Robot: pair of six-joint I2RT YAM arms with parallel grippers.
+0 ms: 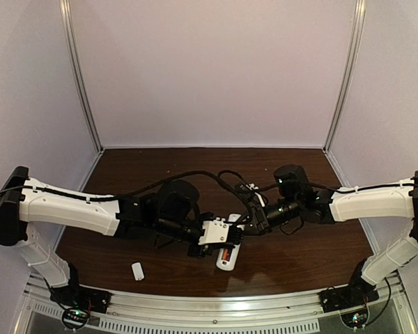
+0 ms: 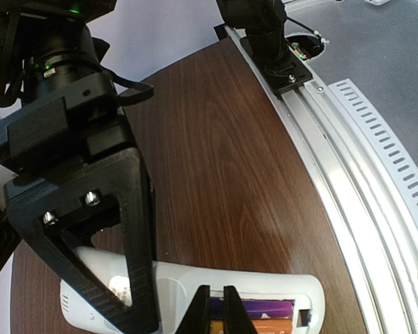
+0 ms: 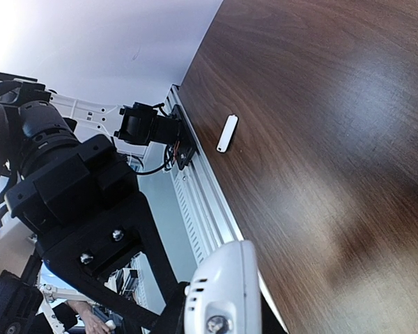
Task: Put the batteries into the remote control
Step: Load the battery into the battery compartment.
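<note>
Your left gripper [image 2: 217,309] has its two thin black fingertips pressed together, with only a slit between them. They sit at the bottom edge of the left wrist view, at the near end of the batteries [image 2: 268,308]. These are two slim cylinders lying side by side in the remote [image 2: 265,284], a glossy purple one above an orange one. The remote is smooth white plastic, oblong with rounded corners, and it is held above the table [image 2: 230,174], dark brown wood with a fine grain and a soft sheen.

Your right gripper [image 1: 240,229] pinches the remote. In the right wrist view the remote's rounded white end, with small vent slots and a screw, fills the bottom centre between its dark fingers. The battery bay does not show there at all.

From above, the two grippers meet at the middle of the frame. The remote slants below them, and a stretch of orange shows at its lower end.

Only the top and right wrist views show the small, flat white piece [image 3: 227,133], which lies alone near the ribbed aluminium rail [image 2: 348,181]. The left wrist view shows that rail's slots and bolts most clearly.
</note>
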